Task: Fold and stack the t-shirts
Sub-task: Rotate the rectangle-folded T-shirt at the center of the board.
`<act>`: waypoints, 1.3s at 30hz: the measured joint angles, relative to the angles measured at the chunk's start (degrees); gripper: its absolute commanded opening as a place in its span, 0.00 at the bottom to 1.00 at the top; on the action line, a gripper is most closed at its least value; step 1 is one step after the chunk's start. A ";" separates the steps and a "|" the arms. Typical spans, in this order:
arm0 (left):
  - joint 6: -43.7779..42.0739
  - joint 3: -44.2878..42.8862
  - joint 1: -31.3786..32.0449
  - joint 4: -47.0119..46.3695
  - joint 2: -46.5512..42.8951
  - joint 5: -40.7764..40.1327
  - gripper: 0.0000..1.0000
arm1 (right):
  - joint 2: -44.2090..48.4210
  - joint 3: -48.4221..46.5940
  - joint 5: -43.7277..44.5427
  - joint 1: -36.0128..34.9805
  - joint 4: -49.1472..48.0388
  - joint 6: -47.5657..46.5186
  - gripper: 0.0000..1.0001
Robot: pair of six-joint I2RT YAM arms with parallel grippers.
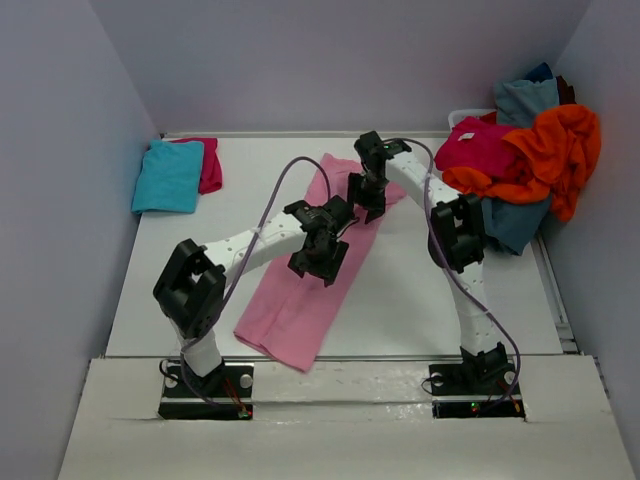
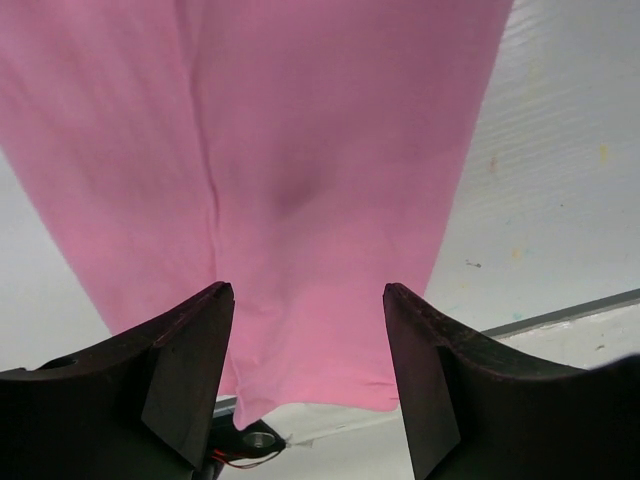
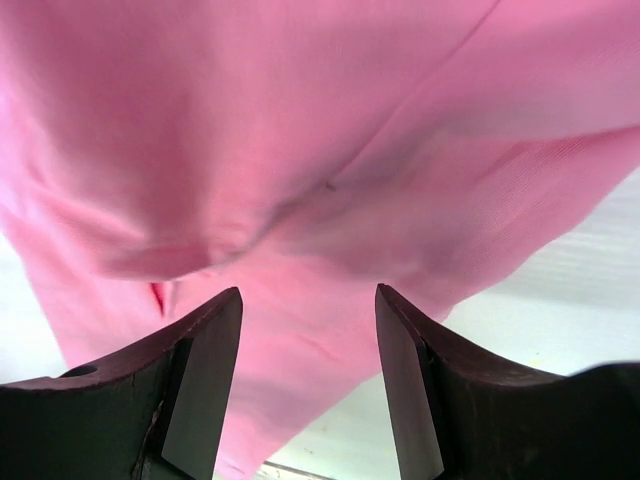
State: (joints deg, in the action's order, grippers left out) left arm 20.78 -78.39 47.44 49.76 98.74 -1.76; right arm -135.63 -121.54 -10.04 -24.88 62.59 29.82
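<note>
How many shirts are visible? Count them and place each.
6. Pink shirt spread mid-table; turquoise shirt folded far left, left magenta shirt beside it; right magenta shirt, orange shirt and grey-blue shirt heaped far right. More may be hidden there.

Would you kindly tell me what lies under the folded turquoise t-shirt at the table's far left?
A magenta t-shirt lies under the turquoise t-shirt; only its right edge shows. The rest is covered, so anything else beneath cannot be seen.
</note>
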 measured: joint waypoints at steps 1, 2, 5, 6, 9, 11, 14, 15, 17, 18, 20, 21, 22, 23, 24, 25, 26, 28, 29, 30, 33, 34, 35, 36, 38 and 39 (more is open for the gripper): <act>-0.90 -0.22 0.46 -0.42 0.87 0.87 0.72 | -0.24 -1.42 0.20 0.35 0.17 0.00 0.62; -1.86 -0.57 0.87 -0.87 1.77 1.53 0.72 | -0.68 -3.28 0.33 0.90 0.44 0.00 0.62; -3.89 -1.49 1.60 -1.66 4.20 1.79 0.72 | -1.92 -6.43 0.72 2.64 0.48 0.00 0.62; -4.37 -1.60 1.73 -1.99 4.98 1.73 0.72 | -2.12 -6.69 0.85 3.02 0.48 0.00 0.62; -4.66 -1.60 1.66 -1.97 5.79 1.42 0.72 | -2.69 -7.17 1.60 4.72 1.09 0.07 0.62; -4.55 -1.60 1.60 -1.95 5.79 1.20 0.72 | -2.67 -6.58 1.97 5.05 1.16 0.24 0.62; -3.67 -0.39 1.60 -2.19 5.79 0.79 0.72 | -1.97 -1.92 2.64 4.96 0.15 0.68 0.62; -3.45 0.13 1.60 -2.21 5.79 0.66 0.72 | -1.97 -0.94 2.71 4.90 0.24 0.76 0.62; -2.71 1.99 1.60 -1.92 5.79 -0.04 0.72 | -1.97 0.72 2.78 4.74 0.13 1.11 0.62; -2.40 2.80 1.60 -1.73 5.79 -0.44 0.72 | -1.73 1.16 2.78 4.63 0.07 1.18 0.62; -1.92 4.48 1.60 -1.44 5.79 -1.29 0.72 | -1.66 1.27 2.78 4.59 -0.09 1.29 0.62; -1.53 5.22 1.57 -1.20 5.79 -1.81 0.73 | -1.66 1.27 2.78 4.61 -0.09 1.31 0.62; -1.29 5.92 1.57 -0.85 5.79 -2.32 0.73 | -1.66 1.27 2.78 4.63 -0.11 1.33 0.62; -1.07 6.34 1.57 -0.59 5.79 -2.75 0.73 | -1.66 1.25 2.78 4.63 -0.11 1.33 0.62; -0.83 6.69 1.60 -0.39 5.79 -3.21 0.73 | -1.68 1.20 2.78 4.72 -0.09 1.33 0.62; -0.66 6.97 1.60 -0.26 5.79 -3.52 0.73 | -1.79 1.01 2.75 4.90 -0.04 1.31 0.62; -0.48 7.41 1.60 -0.26 5.79 -3.85 0.73 | -1.95 0.79 2.78 5.01 -0.02 1.31 0.62; -0.26 8.31 1.57 -0.42 5.79 -4.13 0.73 | -2.54 -0.13 2.75 5.33 0.02 1.29 0.62; -0.24 8.81 1.60 -0.39 5.79 -4.20 0.73 | -2.93 -0.74 2.58 5.64 0.04 1.29 0.62; -0.24 9.79 1.60 -0.66 5.79 -4.15 0.72 | -3.19 -1.14 2.38 5.84 0.07 1.29 0.62; -0.26 12.07 1.60 -0.76 5.90 -3.41 0.72 | -3.80 -2.19 1.55 6.80 0.07 1.29 0.62; -0.31 12.22 1.57 -0.90 5.79 -3.30 0.72 | -3.96 -2.43 1.27 7.10 0.13 1.27 0.62; -0.42 12.41 1.64 -1.18 5.75 -3.10 0.72 | -4.22 -2.84 1.01 7.37 0.24 1.27 0.62; -0.55 12.55 1.66 -1.33 5.73 -2.97 0.73 | -4.48 -3.32 0.74 7.67 0.33 1.27 0.62; -0.59 12.96 1.75 -1.68 5.44 -2.80 0.72 | -4.81 -3.98 0.52 8.13 0.37 1.20 0.62; -0.55 13.09 1.95 -1.73 5.38 -2.80 0.72 | -4.92 -4.13 0.48 8.28 0.37 1.14 0.62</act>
State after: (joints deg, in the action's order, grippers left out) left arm 20.23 -65.30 49.39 48.03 104.12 -4.56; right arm -140.55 -125.67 -9.56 -16.60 62.96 30.96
